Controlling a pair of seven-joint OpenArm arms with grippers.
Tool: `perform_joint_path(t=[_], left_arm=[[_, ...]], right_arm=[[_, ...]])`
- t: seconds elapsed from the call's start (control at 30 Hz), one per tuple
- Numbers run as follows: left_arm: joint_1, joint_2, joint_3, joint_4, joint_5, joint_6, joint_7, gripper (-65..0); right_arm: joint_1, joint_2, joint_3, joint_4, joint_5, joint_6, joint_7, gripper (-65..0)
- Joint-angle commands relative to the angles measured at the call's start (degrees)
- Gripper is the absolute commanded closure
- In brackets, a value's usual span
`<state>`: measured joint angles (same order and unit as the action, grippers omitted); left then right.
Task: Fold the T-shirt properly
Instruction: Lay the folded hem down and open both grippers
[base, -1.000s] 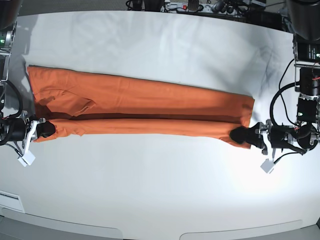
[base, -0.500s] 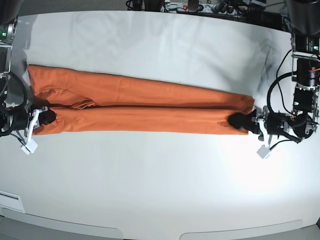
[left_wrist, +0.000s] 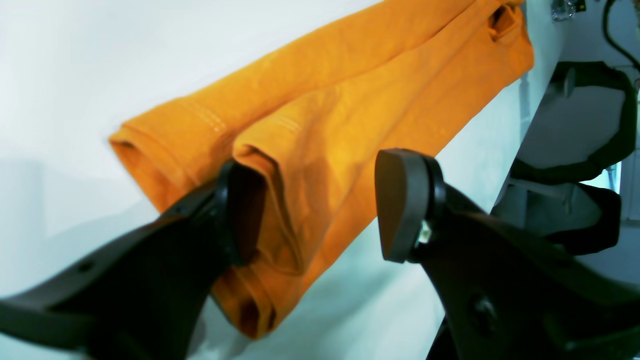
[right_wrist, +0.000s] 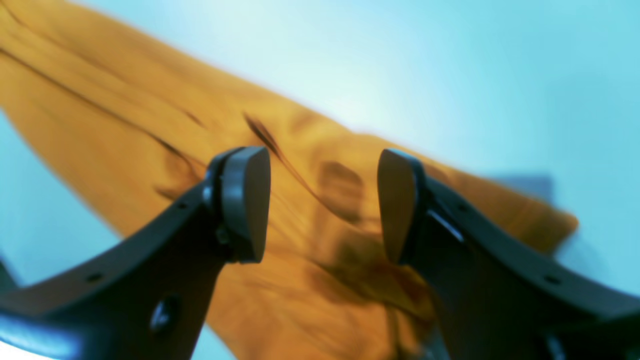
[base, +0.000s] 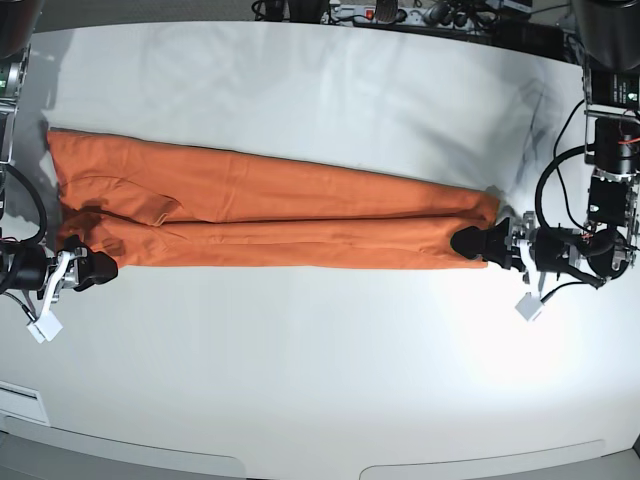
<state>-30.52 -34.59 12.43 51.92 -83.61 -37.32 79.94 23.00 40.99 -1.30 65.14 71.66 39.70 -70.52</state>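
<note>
Both jaws gape wide: the left gripper (left_wrist: 320, 205) and right gripper (right_wrist: 325, 205) hold nothing. The thin orange cotton T-shirt (base: 270, 215) lies in a long folded band; 1 pad (left_wrist: 245, 215) touches its hem and could drag the fold open.

The orange T-shirt (base: 270, 214) lies flat, folded into a long band.

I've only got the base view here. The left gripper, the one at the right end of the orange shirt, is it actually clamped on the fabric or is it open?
Observer: Open. In the left wrist view the left gripper has its jaws wide apart. One finger lies against the hemmed end of the T-shirt, and the other is clear of it.
Operator: And the right one?
Observer: The right gripper is open too, with its jaws apart and the cloth showing between them. That view is blurred, so I cannot tell whether it touches the cloth.
</note>
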Motion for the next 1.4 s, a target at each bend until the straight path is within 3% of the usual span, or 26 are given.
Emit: perform_joint_path(t=[0.0,0.03,0.1,0.13,0.17,0.27,0.53,0.83,1.13,1.27,1.3,1.37], left_arm=[[-2.38,-1.42,-0.46,0.72,-1.39,-0.13,0.06,-33.7],[-2.56,-1.95,-0.48,0.72,-1.39,-0.20,0.06,-25.6],[-3.19,-2.95,-0.70,0.72,-1.39,-0.37,0.06,0.0],[-3.32,-3.52,-1.07,0.72,-1.39,-0.35,0.06,0.0],[-3.37,-4.00,-1.60,0.72,-1.39,-0.35,0.06,0.0],[-3.63,-4.83,-3.85,0.72,-1.39,1.57,0.06,0.0],[-3.15,-5.60,-9.79,0.72,-1.39,1.57,0.06,0.0],[0.11,-5.42,-9.84,0.72,-1.39,3.48,0.06,0.0],[2.25,-5.49,-9.84,0.72,-1.39,3.45,0.06,0.0],[2.25,-5.42,-9.84,0.72,-1.39,3.43,0.06,-33.9],[2.25,-5.44,-9.84,0.72,-1.39,3.45,0.06,-40.2],[2.25,-5.44,-9.84,0.72,-1.39,3.48,0.06,-44.6]], right_arm=[[1.73,2.01,0.59,0.81,3.85,0.30,0.83,-35.7],[1.70,2.43,0.59,0.81,6.64,0.30,0.68,-31.7],[1.75,2.69,0.59,0.81,9.68,0.30,-0.85,-12.4],[1.62,2.64,0.59,0.81,10.01,0.30,-1.77,-1.7],[1.25,2.58,0.59,0.81,10.01,0.30,-2.23,0.0],[-0.39,2.54,0.59,0.81,11.02,0.30,-2.23,0.0],[-3.82,2.49,0.70,0.83,13.34,0.30,-4.83,0.0],[-4.39,-0.96,1.03,0.83,13.34,0.30,-4.83,0.0],[-4.44,-1.20,1.03,0.81,13.34,0.30,-7.82,0.0],[-4.44,-1.64,1.01,0.81,13.34,0.30,-7.93,0.0],[-4.46,-1.99,1.01,0.81,12.98,0.30,-7.74,0.0],[-4.83,-2.93,1.01,0.81,9.11,0.30,-6.56,0.0]])
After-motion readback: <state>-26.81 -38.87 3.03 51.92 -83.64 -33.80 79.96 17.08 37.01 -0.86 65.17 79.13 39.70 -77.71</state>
